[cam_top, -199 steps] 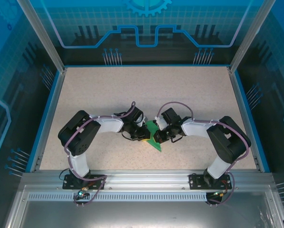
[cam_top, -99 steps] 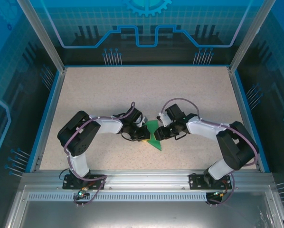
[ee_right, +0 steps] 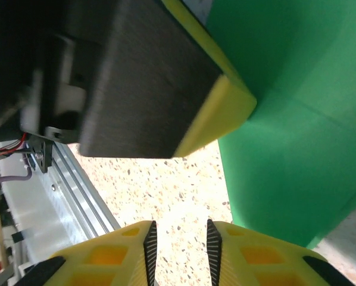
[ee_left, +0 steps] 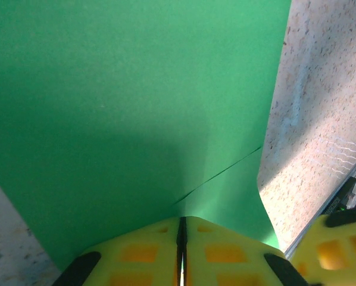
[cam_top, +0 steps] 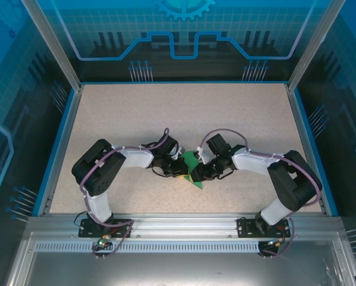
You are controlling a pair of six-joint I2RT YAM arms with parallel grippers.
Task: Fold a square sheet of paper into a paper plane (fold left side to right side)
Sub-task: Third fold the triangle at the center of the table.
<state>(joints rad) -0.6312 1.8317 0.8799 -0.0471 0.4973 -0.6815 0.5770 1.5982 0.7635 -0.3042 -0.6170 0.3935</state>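
Fingers (ee_left: 136, 250) of my left gripper (ee_left: 181, 223), yellow moulded plastic with square recesses, are pressed flat together. Only a hairline dark seam shows between them, and they pinch the near edge of the green paper (ee_left: 124, 101). From that wrist the paper is smooth and matte, a broad sheet spreading away from the pinch. One fine straight crease (ee_left: 219, 174) runs diagonally from just past my fingertips to the paper's right edge, and the corner below the crease curls a little. Beside it lies the table (ee_left: 321, 107), beige and granular with dark specks.

My right gripper (ee_right: 179, 229) has the same yellow fingers with ribbed dark inner faces. They stand a narrow slot apart and hold nothing, and bare speckled tabletop shows through the gap. The paper lies just beside them, its straight edge and a layered corner flat on the surface. Over it hangs one black, yellow-edged finger of my left gripper.

From above, my two grippers meet nose to nose in the near half of the table. The paper shows between and under them as a small pointed green shape, its tip toward the aluminium rail (cam_top: 184, 223) at the near edge. Farther out are a blue rim (cam_top: 59, 143) and translucent blue walls (cam_top: 184, 36).
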